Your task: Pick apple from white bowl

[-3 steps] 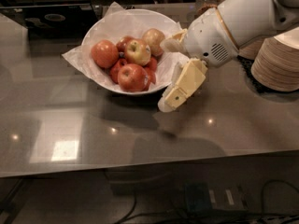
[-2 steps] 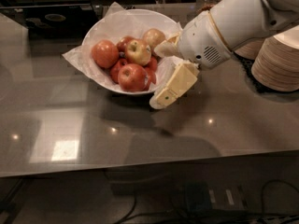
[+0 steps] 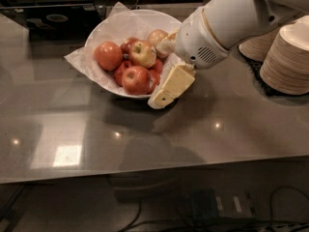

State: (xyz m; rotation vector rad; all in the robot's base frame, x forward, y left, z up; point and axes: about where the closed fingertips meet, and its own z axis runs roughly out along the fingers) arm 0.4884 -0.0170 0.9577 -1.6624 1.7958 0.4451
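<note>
The white bowl [image 3: 117, 24], lined with crinkled white paper, stands at the back middle of the counter and holds several apples. The deep red apple [image 3: 136, 79] lies at the front of the pile. An orange-red apple [image 3: 108, 55] is to its left and a yellow, red-blushed apple [image 3: 143, 53] is behind it. My gripper [image 3: 161, 74] is open at the bowl's right side, just right of the deep red apple. Its near finger [image 3: 171, 86] hangs over the bowl's front right rim. Its far finger [image 3: 165, 45] is inside the bowl next to a pale apple [image 3: 155, 36].
Two stacks of beige paper plates [image 3: 288, 57] stand at the right, behind my white arm [image 3: 227, 23]. The grey counter [image 3: 193, 129] runs to a front edge low in the view. A dark appliance [image 3: 53, 18] is at the back left.
My gripper has moved left and a little down, from beside the bowl to over its right rim. The apples have not moved.
</note>
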